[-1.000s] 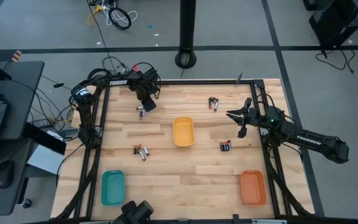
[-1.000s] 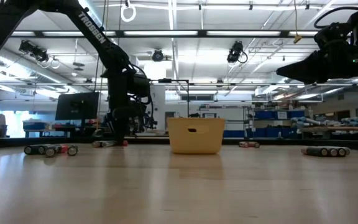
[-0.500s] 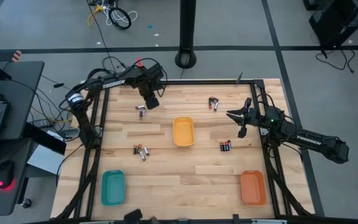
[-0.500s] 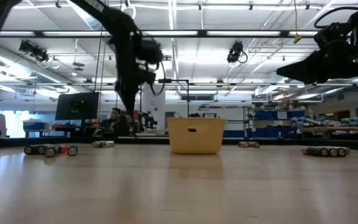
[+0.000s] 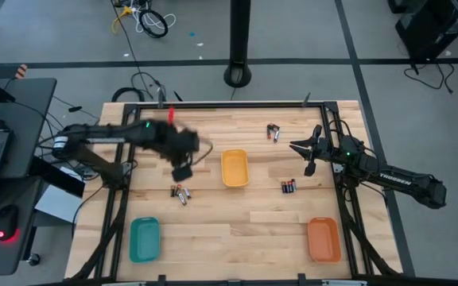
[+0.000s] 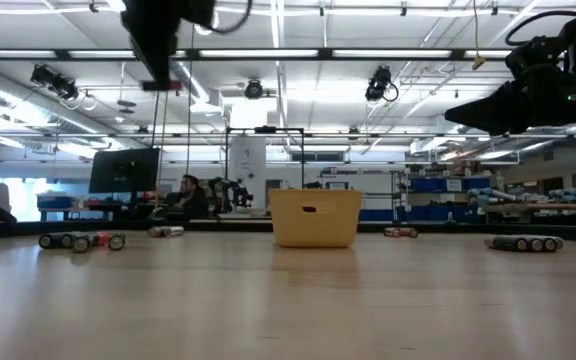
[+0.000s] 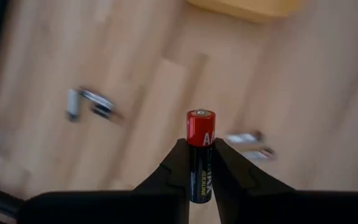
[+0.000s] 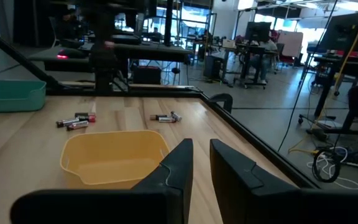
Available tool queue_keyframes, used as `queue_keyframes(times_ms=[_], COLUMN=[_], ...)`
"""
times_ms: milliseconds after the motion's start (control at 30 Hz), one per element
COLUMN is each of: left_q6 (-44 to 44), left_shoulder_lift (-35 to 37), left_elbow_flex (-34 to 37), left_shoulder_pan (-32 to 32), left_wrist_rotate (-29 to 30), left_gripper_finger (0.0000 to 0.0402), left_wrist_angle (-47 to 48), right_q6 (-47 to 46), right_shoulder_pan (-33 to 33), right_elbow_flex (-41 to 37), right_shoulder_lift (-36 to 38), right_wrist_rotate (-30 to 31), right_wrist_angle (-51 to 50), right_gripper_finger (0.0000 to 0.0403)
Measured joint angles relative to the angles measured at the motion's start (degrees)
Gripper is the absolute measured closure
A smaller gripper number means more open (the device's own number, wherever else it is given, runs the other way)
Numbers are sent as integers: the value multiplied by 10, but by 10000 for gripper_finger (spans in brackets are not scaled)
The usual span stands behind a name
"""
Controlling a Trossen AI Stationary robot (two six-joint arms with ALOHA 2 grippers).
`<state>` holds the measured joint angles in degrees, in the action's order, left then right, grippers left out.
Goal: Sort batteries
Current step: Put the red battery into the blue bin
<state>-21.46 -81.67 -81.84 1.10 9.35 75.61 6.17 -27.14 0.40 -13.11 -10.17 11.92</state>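
Note:
My left gripper hangs high over the table's left half, between the yellow tray and a group of batteries, shut on one battery with a red end and black body. In the low view it is near the top. Other batteries lie on the wood in small groups. My right gripper waits above the table's right side, fingers a little apart, holding nothing. My left gripper pinches the battery by its black body between the two fingers. The battery lies across the fingers, and its red end sticks out to one side. The fingers point down at the table and the battery is lifted clear.
The yellow tray stands mid-table, the teal tray near the near-left corner and the orange tray near the near-right corner. A dark frame runs along the table's edges. A person sits in the room beyond.
My left gripper has risen from the batteries near the far-left edge with one battery in its fingers, then swung toward the near edge, ending high beside the yellow tray. The arm has stretched out high across the table's left side.

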Motion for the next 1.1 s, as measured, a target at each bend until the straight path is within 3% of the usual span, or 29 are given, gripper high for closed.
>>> queue_keyframes(times_ms=[400, 633, 900, 1100], left_q6=[-390, -603, -649, -643], left_shoulder_lift=[-3, -32, -114, -118], left_elbow_flex=[9, 16, 16, 54], left_shoulder_pan=[327, 469, 532, 538], left_wrist_rotate=[-5, -25, -41, -39], left_gripper_finger=[357, 357, 357, 357], left_wrist_angle=[14, -6, 12, -1], right_q6=[0, 0, 0, 0], right_shoulder_pan=[0, 0, 0, 0], right_elbow_flex=[0, 0, 0, 0], right_shoulder_lift=[0, 0, 0, 0], right_wrist_rotate=[0, 0, 0, 0], right_wrist_angle=[0, 0, 0, 0], right_gripper_finger=[336, 336, 336, 336])
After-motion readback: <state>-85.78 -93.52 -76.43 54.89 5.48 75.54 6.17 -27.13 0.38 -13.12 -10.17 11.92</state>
